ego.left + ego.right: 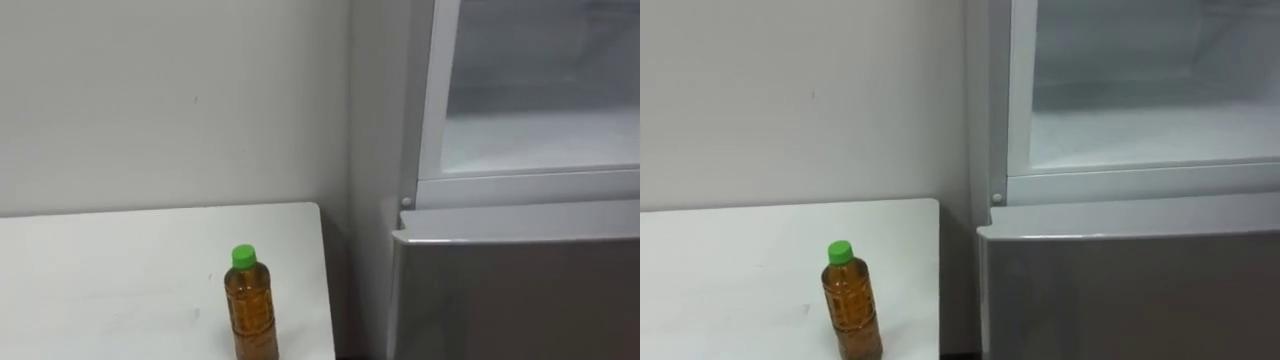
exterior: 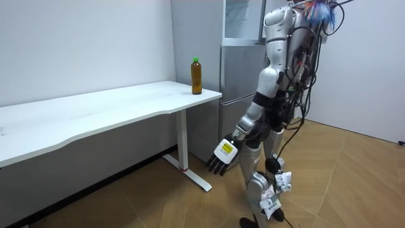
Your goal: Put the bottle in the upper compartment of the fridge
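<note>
**Bottle upright on the table end, my left hand empty at my side**

Closest to my eyes is a clear bottle (image 1: 252,305) of amber-brown liquid with a bright green cap. It stands upright on a white table (image 1: 100,280), near the table's right edge, which is the end beside the fridge. Nothing touches the bottle, and neither of my hands is near it. The table's far edge runs along a plain pale wall (image 1: 150,100).

Just right of the table rises the grey fridge (image 1: 378,120), with a narrow gap between them. Its lower door (image 1: 510,300) is grey and closed. Above it, the upper compartment (image 1: 540,100) is framed in white and shows a pale interior. I cannot tell whether I am seeing it through a pane or through an open front.

In the room view I stand upright on a wooden floor (image 2: 158,202), facing the corner where the table end meets the fridge and a short way back from both. My left arm hangs down on the side nearer the table. My left hand (image 2: 223,155) is below the height of the tabletop, its fingers relaxed and pointing at the floor, and it holds nothing. The bottle is well apart from that hand, up on the table.
</note>
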Robot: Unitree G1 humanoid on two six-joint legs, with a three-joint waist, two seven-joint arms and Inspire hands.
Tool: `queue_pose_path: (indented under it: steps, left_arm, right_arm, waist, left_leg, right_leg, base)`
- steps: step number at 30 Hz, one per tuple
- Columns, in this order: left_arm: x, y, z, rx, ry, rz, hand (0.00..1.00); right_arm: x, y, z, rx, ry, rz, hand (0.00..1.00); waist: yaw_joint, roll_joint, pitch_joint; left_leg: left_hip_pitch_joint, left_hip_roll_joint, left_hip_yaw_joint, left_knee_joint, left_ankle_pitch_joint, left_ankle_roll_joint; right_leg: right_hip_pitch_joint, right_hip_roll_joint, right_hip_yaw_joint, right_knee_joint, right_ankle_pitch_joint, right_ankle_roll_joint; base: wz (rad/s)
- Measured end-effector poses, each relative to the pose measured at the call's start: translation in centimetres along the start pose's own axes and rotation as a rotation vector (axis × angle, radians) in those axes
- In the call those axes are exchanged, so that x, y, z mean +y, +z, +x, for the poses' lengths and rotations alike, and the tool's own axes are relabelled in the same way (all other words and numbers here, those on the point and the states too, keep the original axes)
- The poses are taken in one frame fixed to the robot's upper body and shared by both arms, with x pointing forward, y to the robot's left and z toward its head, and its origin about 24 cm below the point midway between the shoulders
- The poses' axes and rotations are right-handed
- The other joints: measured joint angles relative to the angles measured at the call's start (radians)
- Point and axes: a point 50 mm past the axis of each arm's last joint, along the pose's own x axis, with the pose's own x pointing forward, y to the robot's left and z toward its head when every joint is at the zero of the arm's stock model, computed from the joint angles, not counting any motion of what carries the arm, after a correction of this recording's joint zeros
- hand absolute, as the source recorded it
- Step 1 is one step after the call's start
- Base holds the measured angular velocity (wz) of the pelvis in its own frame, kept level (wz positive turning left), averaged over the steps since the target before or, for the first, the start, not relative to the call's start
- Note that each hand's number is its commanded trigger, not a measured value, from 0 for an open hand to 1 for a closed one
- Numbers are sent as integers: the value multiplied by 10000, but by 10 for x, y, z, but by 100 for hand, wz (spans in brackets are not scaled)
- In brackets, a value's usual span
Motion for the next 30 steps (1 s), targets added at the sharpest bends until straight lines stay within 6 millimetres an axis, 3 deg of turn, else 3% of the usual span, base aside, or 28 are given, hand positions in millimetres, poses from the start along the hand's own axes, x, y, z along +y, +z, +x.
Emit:
queue_pose_path:
  steps: [9,20,23,27,30]
  left_arm:
    - [-8,5,3,41,-787,125,0]
    - [-5,2,2,92,-978,-95,0]
    - [-4,3,2,63,-968,-100,0]
    - [0,-1,1,131,-872,-145,0]
    - [3,-3,0,182,-867,-209,0]
  right_arm:
    - [2,2,1,-38,24,241,0]
    - [7,9,3,-208,639,-190,0]
    - [10,13,4,-327,858,-525,0]
    - [19,33,3,-1169,1374,-1393,0]
    - [30,62,-1,-2510,1871,-1932,0]
  waist:
    - [-183,16,-3]
    - [-87,-115,36]
    - [77,-165,50]
    - [166,-251,42]
    - [167,-291,48]
  left_leg:
    - [-57,4,14,1,0,1]
    - [-45,14,55,-20,0,1]
    - [-53,17,154,-22,0,1]
    - [-144,31,172,-20,0,1]
    - [-217,27,172,-14,1,1]
  right_leg:
    - [-74,-12,1,-17,54,1]
    - [-115,-7,32,-19,50,3]
    - [-188,0,106,6,48,3]
    - [-277,2,116,22,60,1]
    - [-289,3,101,1,70,-1]
  base:
    - [-3]
    - [0]
    - [-8]
    - [0]
    - [1]
